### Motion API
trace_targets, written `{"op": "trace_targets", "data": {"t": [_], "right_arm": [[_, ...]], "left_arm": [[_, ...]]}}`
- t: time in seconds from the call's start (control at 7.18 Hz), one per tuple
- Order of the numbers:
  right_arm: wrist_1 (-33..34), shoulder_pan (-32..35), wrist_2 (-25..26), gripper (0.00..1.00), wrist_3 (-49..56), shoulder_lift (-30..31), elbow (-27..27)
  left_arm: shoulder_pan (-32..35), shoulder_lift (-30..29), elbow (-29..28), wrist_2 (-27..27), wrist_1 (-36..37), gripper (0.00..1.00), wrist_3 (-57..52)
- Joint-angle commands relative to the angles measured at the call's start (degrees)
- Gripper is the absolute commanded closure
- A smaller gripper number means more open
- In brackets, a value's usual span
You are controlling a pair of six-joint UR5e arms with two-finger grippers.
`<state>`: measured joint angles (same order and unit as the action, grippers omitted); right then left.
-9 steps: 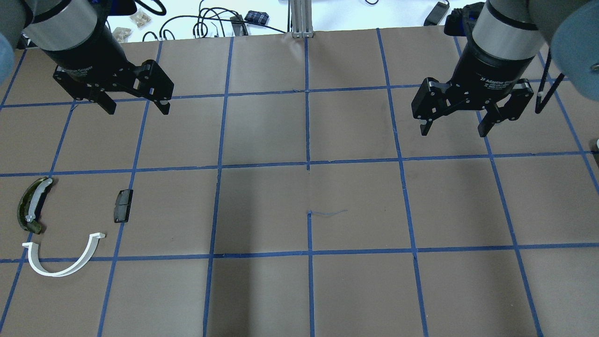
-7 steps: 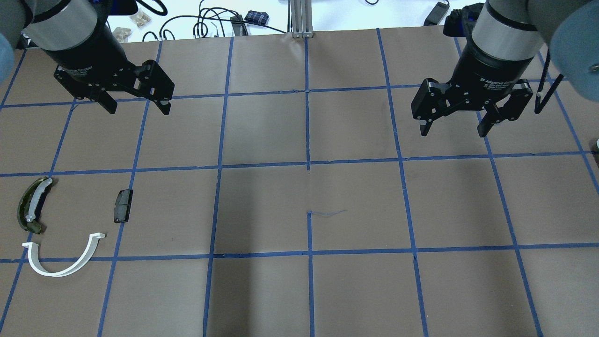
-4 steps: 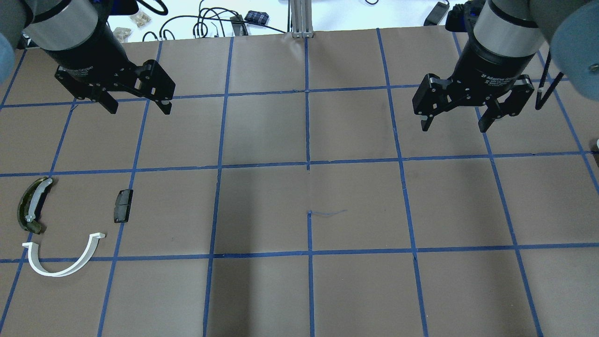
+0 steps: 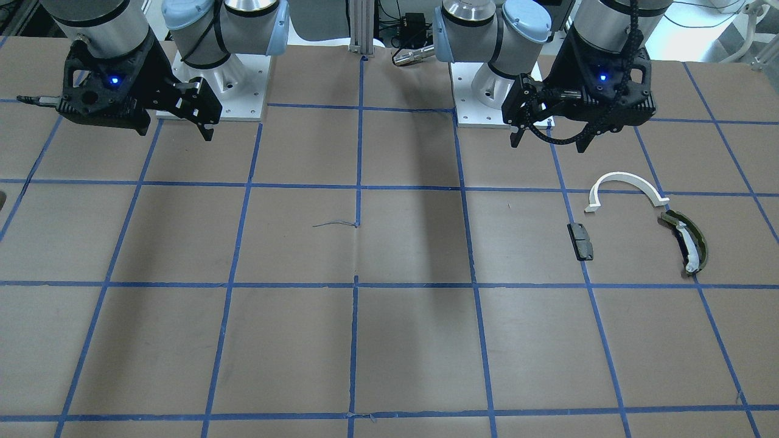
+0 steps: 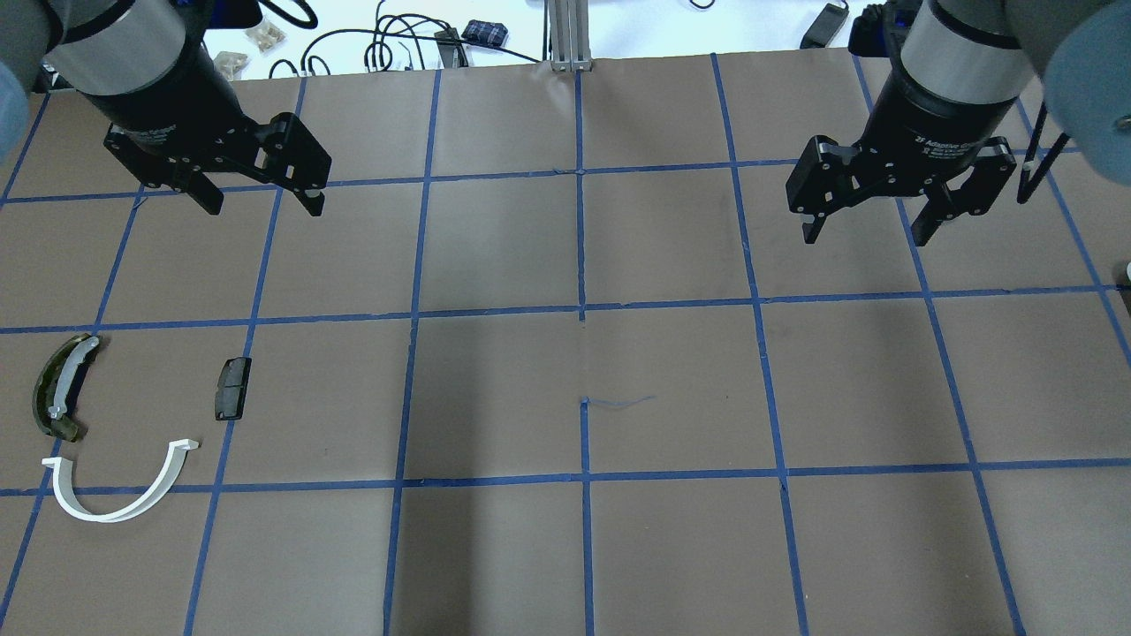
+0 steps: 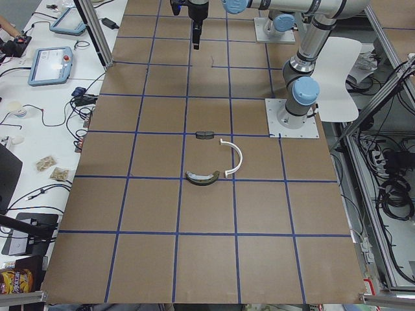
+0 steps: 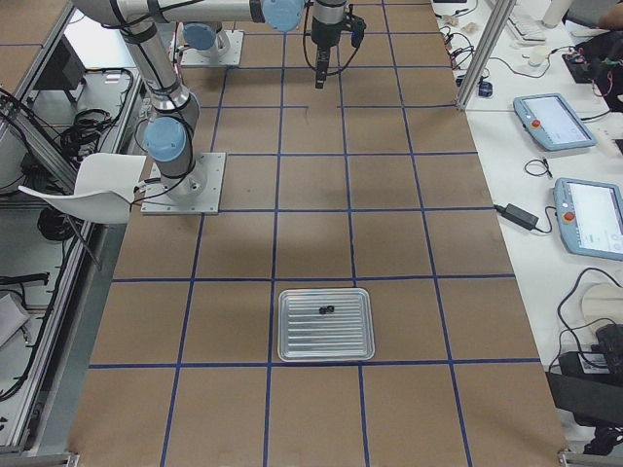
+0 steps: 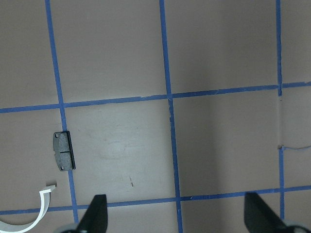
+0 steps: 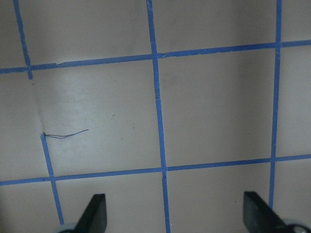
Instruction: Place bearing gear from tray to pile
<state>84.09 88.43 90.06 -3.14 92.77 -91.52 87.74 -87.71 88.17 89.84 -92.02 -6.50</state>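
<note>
The pile lies on the table's left side: a white half-ring arc [image 5: 119,490], a small dark block [image 5: 232,388] and an olive-green curved piece with a white strip [image 5: 60,389]. The block [image 8: 63,151] also shows in the left wrist view. A silver tray [image 7: 326,341] shows only in the exterior right view, with two small dark parts [image 7: 324,309] in it, too small to tell apart. My left gripper [image 5: 262,205] is open and empty, above the table beside the pile. My right gripper [image 5: 866,234] is open and empty at the far right.
Brown paper with a blue tape grid [image 5: 581,314] covers the table. Cables and small items [image 5: 389,44] lie past its far edge. The tray sits at the table's end on my right, far from both grippers. Tablets [image 7: 555,122] lie on a side bench.
My right gripper has moved slightly right and toward the table's far edge, still open. My left gripper has hardly moved. The pile parts have not moved.
</note>
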Motion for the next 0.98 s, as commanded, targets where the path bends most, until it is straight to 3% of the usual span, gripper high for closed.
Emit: {"op": "trace_targets", "data": {"t": [0.0, 0.42, 0.84], "right_arm": [[0.19, -0.02, 0.03, 0.0, -0.12, -0.22, -0.15], [3.33, -1.67, 0.2, 0.0, 0.84, -0.57, -0.24], [3.8, -17.02, 0.12, 0.0, 21.43, -1.53, -0.68]], "left_arm": [[0.06, 0.0, 0.07, 0.07, 0.0, 0.0, 0.0], [0.06, -0.09, 0.07, -0.02, 0.26, 0.0, 0.0], [0.06, 0.0, 0.16, -0.02, 0.26, 0.0, 0.0]]}}
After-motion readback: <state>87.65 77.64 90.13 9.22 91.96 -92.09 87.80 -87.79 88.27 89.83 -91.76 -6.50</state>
